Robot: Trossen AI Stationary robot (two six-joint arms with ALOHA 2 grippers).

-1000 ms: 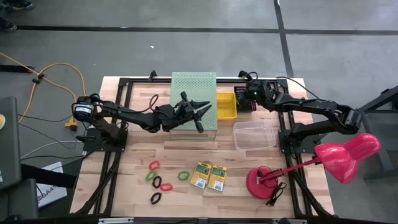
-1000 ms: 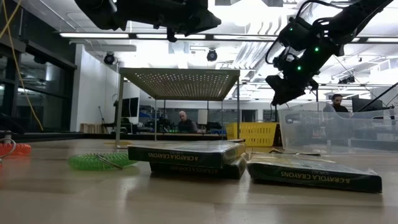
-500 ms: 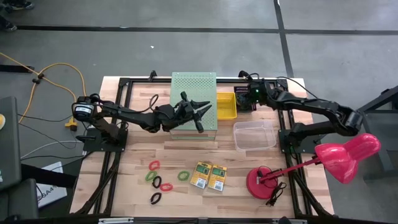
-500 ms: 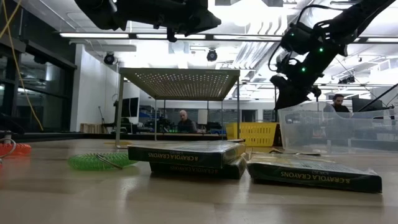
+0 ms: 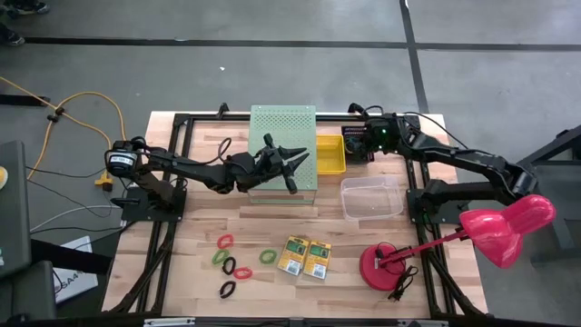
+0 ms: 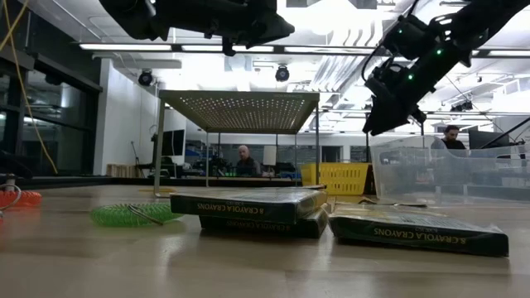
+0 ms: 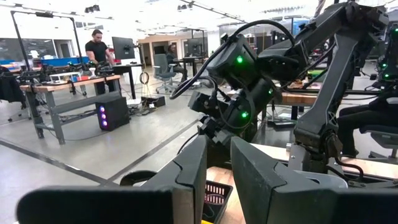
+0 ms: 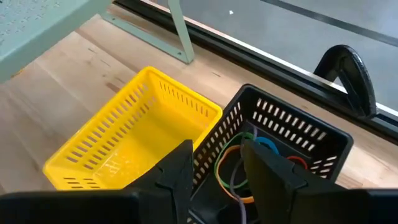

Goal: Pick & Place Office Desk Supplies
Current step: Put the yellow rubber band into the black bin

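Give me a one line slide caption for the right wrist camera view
Right gripper, empty, poised above a black basket holding colored elastic bands, beside an empty yellow basket.

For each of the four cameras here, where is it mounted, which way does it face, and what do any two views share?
High: overhead, straight down; both arms, pale-green perforated box, yellow slotted basket.
Low: table height, level across; flat crayon boxes, arms overhead.
Left wrist: looks past left gripper fingers at the right arm.
Right wrist: looks past right gripper down at black slotted basket holding coloured elastic bands.
Shared: the yellow basket shows in the high, low and right wrist views.
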